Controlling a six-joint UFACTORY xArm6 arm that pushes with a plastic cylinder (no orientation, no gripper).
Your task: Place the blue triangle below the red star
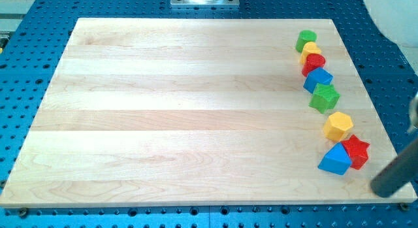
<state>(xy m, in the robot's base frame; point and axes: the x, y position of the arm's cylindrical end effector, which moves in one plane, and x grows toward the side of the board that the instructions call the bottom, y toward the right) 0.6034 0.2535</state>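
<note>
The blue triangle (336, 161) lies near the board's bottom right corner, touching the lower left side of the red star (356, 151). My tip (381, 188) is the lower end of the dark rod that comes in from the view's right edge. It sits below and to the right of the red star, a short gap away, touching neither block.
A yellow hexagon (337, 126) lies just above the star. Further up the right side runs a curved chain: a green star (324, 97), a blue block (318, 78), a red block (314, 63), a yellow block (309, 50) and a green block (305, 40). The wooden board's (196, 110) right edge is close by.
</note>
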